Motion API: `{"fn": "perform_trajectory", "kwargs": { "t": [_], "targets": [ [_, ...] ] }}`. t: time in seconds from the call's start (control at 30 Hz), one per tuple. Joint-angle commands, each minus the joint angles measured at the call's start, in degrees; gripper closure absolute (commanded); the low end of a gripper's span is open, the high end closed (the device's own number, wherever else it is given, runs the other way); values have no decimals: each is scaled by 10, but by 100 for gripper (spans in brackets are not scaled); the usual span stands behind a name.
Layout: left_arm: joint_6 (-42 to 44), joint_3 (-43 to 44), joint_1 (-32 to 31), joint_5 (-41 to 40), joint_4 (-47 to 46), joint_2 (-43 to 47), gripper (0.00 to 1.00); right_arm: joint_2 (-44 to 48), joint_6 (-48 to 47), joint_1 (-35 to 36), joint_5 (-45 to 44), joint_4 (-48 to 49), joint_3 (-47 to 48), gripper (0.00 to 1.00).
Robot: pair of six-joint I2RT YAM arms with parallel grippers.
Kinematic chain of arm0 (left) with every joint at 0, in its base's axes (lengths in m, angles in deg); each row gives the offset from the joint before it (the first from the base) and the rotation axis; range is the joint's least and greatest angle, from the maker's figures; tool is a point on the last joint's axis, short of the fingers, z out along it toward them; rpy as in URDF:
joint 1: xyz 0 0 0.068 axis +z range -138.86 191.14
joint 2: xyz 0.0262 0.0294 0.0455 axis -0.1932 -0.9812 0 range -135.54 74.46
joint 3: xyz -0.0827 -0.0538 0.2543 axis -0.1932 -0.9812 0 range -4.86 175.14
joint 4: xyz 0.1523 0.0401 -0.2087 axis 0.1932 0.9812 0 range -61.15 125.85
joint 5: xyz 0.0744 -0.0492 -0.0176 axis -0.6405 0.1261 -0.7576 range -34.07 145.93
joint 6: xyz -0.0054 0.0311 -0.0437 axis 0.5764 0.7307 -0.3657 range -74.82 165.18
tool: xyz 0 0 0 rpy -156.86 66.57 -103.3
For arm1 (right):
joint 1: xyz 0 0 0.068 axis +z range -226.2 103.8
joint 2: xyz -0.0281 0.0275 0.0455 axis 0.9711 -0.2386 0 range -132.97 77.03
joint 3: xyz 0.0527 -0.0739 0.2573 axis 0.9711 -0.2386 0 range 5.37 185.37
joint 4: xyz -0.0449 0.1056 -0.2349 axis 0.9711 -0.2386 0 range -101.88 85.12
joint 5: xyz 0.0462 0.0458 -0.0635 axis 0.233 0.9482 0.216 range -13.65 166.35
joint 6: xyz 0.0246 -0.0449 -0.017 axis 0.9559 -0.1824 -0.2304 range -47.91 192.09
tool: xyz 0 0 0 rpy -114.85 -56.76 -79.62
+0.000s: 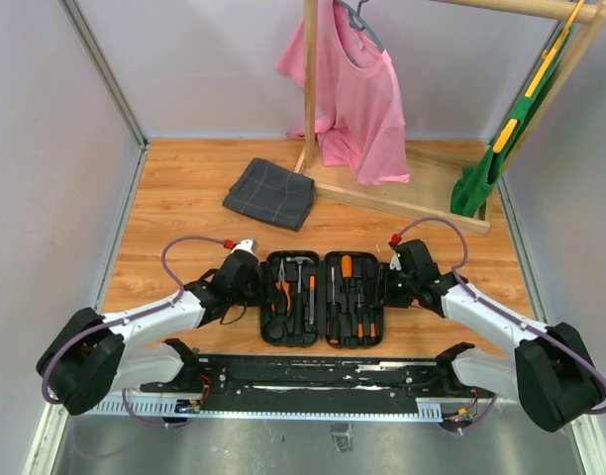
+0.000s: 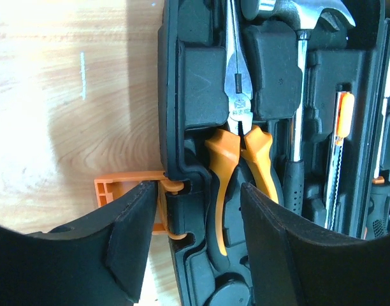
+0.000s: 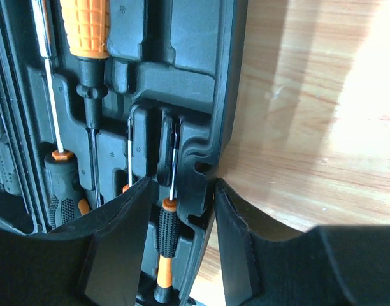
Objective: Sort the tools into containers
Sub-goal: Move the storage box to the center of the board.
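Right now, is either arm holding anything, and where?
Neither clearly grips. The left end effector straddles the case rim at the orange clasp; the right end effector straddles the opposite rim.

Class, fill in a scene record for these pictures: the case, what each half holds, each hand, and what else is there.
case: lies open and flat on the table
left half: pliers and hammer in slots
right half: screwdrivers in slots
left hand: open, astride the left rim by the orange clasp
right hand: open, astride the right rim
behind the case: folded cloth; pink shirt on a rack
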Motion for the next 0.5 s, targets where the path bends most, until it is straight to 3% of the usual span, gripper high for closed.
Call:
{"fn": "perform_trajectory", "kwargs": {
  "t": [0.0,0.47],
  "targets": [
    [7,-3,2,46,-60,-37,41,-1,-6,-20,-19,6,2,56],
    [29,68,2,65,-103,-132,44,-46,-56,-89,11,16,41,57]
  ]
}}
